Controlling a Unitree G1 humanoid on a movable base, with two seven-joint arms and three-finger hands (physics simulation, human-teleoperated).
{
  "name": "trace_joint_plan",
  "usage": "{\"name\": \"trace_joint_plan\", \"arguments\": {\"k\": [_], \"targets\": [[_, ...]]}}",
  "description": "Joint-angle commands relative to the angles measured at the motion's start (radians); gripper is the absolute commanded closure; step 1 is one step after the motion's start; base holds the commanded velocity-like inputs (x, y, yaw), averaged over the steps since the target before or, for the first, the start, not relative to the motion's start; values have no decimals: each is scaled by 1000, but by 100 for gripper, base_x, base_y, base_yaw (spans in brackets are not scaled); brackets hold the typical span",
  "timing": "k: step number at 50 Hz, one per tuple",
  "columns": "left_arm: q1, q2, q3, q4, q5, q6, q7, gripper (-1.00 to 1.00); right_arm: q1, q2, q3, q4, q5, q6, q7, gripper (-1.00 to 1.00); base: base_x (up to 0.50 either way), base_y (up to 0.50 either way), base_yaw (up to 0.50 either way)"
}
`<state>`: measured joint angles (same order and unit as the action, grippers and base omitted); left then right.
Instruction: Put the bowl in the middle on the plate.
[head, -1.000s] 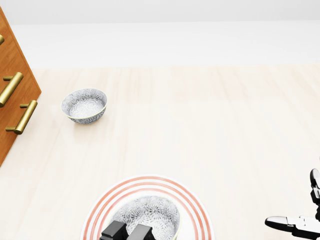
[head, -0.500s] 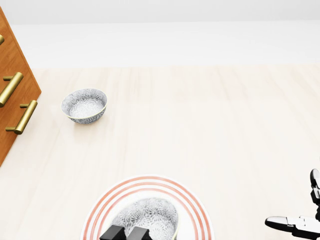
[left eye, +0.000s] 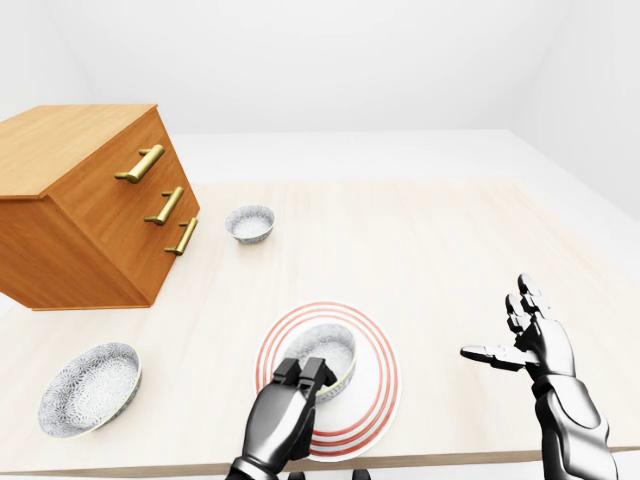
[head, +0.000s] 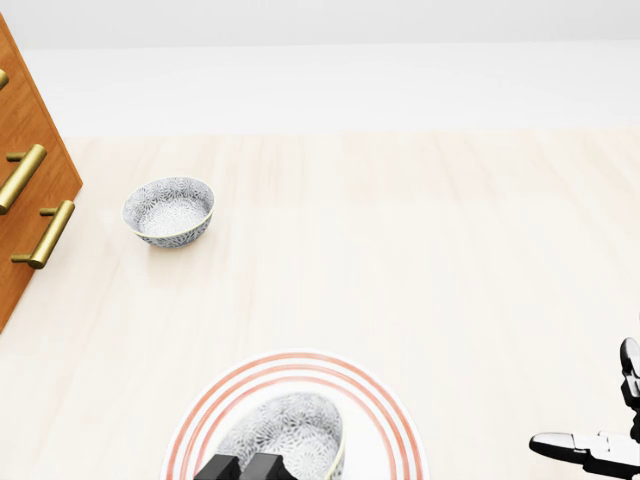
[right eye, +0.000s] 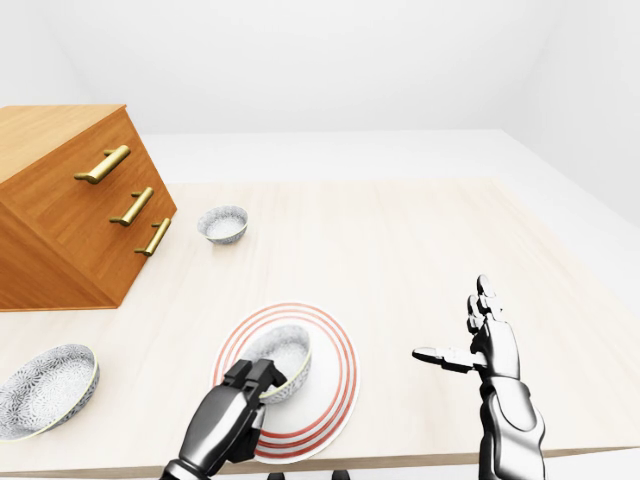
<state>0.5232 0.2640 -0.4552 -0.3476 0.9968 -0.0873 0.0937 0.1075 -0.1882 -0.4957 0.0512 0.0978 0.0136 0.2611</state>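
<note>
A grey patterned bowl (left eye: 330, 352) rests tilted on the white plate with red rings (left eye: 375, 345), near the bottom of the left-eye view. My left hand (left eye: 303, 375) is shut on the bowl's near rim, its fingers curled over the edge. In the head view the bowl (head: 285, 430) leans toward the lower left on the plate (head: 395, 425), with the left hand (head: 243, 466) at the bottom edge. My right hand (left eye: 520, 335) hovers open over the table at the right, fingers spread, holding nothing.
A wooden drawer chest (left eye: 95, 205) with brass handles stands at the left. A second patterned bowl (left eye: 249, 222) sits beside it, and a third (left eye: 90, 386) lies at the lower left. The table's near edge (left eye: 450, 460) runs just below the plate.
The left hand has drawn down toward the bottom edge of the head view, and the bowl has tipped and slid with it on the plate. Right hand unmoved.
</note>
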Motion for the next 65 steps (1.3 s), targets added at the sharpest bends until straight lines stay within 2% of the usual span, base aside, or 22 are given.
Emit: {"name": "trace_joint_plan", "arguments": {"k": [1, 3, 4, 9, 10, 11, 12, 14, 16, 24, 29, 37, 43, 49, 56, 60, 65], "targets": [[9, -2, 0, -14, -7, 0, 42, 100, -2, -1, 0, 9, 0, -7, 1, -100, 0, 0, 0], [12, 0, -2, -23, -7, 0, 39, 100, -3, -2, 1, 10, 0, -7, 0, -100, 0, 0, 0], [16, 3, -6, -25, -6, 0, 36, 100, 3, 0, 1, -10, 0, 6, -1, -100, 0, 0, 0], [17, 6, -12, -42, -20, 0, 30, 100, -2, -2, 0, 2, -1, -1, 0, -100, 0, 0, 0], [20, 8, -15, -40, -25, 0, 22, 69, -2, -3, 0, 4, -1, -1, 0, -100, 0, 0, 0], [18, 10, -15, -44, -29, 0, 26, -63, -4, -3, 1, 9, -2, -5, 0, -100, 0, 0, 0], [17, 10, -14, -46, -34, 3, 22, -100, -5, -3, 1, 11, -2, -6, 0, -100, 0, 0, 0], [14, 12, -12, -50, -41, 6, 17, -100, -1, -2, 2, -3, -1, 4, -2, -100, 0, 0, 0], [14, 13, -11, -42, -44, 13, 5, -100, -4, -4, 2, 10, -2, -4, -1, -100, 0, 0, 0], [3, 4, 10, -42, -53, 6, 3, -100, -8, -7, 4, 11, -2, 0, -5, -100, 0, 0, 0], [1, -5, 22, -45, -52, 4, -2, -100, -10, -7, 5, 22, -2, -10, -4, -100, 0, 0, 0], [8, -9, 21, -87, -50, 27, -42, -100, -7, -5, 3, -3, 10, 7, 0, -100, 0, 0, 0], [6, -6, 23, -77, -47, 27, -48, -100, -7, -5, 2, -1, 6, 6, 0, -100, 0, 0, 0], [22, -3, 28, -113, -71, 31, -75, -100, -9, -6, 4, 22, 4, -15, 0, -100, 0, 0, 0], [36, 5, 50, -153, -76, 41, -105, -100, -6, -6, 4, 6, 3, -2, -2, -100, 0, 0, 0], [43, 0, 69, -167, -93, 40, -133, -100, -9, -6, 5, 18, 2, -11, -2, -100, 0, 0, 0], [57, -5, 78, -205, -93, 54, -165, -100, -10, -8, 6, 20, 2, -11, -4, -100, 0, 0, 0]]}}
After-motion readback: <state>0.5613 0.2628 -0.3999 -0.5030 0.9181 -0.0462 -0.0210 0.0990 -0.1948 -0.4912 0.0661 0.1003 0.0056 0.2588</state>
